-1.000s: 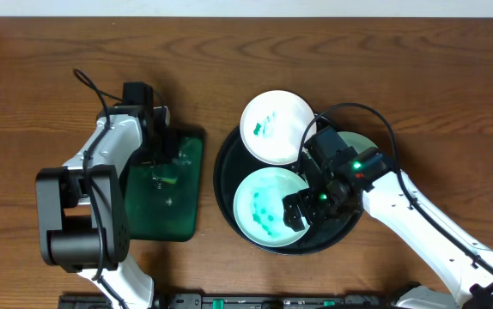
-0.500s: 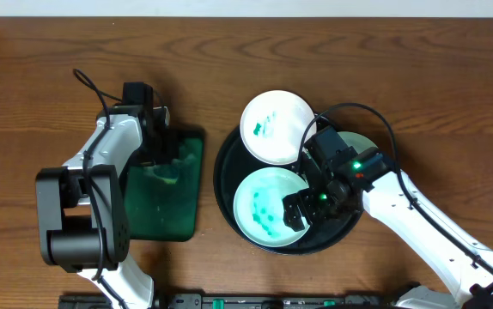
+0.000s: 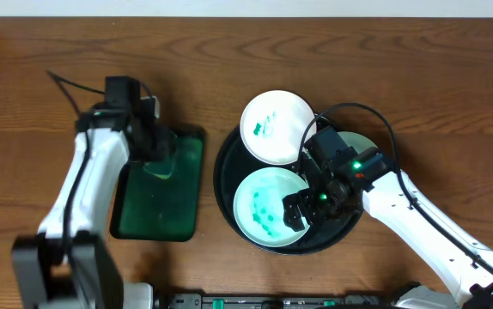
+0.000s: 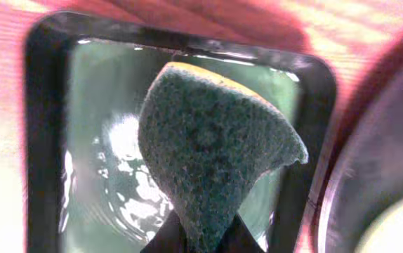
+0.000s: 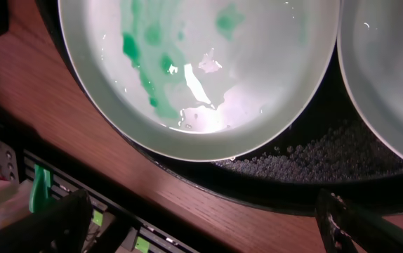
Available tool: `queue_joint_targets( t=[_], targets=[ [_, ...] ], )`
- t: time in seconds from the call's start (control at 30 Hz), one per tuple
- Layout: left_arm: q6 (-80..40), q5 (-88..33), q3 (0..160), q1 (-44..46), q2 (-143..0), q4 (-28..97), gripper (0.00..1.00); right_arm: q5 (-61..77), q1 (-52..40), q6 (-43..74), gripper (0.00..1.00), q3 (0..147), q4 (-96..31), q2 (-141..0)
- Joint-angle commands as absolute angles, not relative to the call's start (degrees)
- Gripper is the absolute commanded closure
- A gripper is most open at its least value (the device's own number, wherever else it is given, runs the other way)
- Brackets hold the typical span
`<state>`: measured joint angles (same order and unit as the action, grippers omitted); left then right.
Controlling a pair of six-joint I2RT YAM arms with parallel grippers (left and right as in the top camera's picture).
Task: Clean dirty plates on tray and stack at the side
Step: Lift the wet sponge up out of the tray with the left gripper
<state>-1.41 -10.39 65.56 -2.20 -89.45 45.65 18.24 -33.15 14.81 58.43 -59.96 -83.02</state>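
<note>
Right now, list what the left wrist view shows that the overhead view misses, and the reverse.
Left wrist only: the sponge close up, with its green scouring face and yellow edge, pinched in the shut left pincer. Overhead only: all three plates, and the open right pincer above the smeared near one. Both: the green rectangular tray and the rim of the round black tray.

The desk (image 3: 23,51) carries one large round black tray (image 3: 222,180), three small white plates (image 3: 276,127) (image 3: 268,206) (image 3: 368,142), one dark green rectangular tray (image 3: 156,210) toward its left edge, one scouring sponge (image 4: 215,147), and two robot arms (image 3: 88,176) (image 3: 418,215).
</note>
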Motion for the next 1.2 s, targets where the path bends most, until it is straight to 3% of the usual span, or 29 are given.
queue_joint_targets(
  t=[0.0, 0.33, 0.77, 1.17],
  targets=[
    [-3.7, -10.3, 66.7, -2.3, -85.7, 47.8, 0.93, 18.7, -33.5, 14.1, 0.01, 58.3, -60.0, -82.8],
    [-3.7, -8.1, 65.8, -2.3, -85.1, 52.0, 0.93, 19.0, -33.5, 14.1, 0.01, 58.3, -60.0, -82.8],
    [-3.2, -8.1, 64.6, -2.3, -105.5, 44.8, 0.93, 18.9, -33.5, 14.0, 0.01, 58.3, -60.0, -82.8],
    [-2.0, -8.2, 64.6, -2.3, -106.5, 40.0, 0.93, 19.0, -33.5, 14.1, 0.01, 58.3, -60.2, -82.8]
  ],
)
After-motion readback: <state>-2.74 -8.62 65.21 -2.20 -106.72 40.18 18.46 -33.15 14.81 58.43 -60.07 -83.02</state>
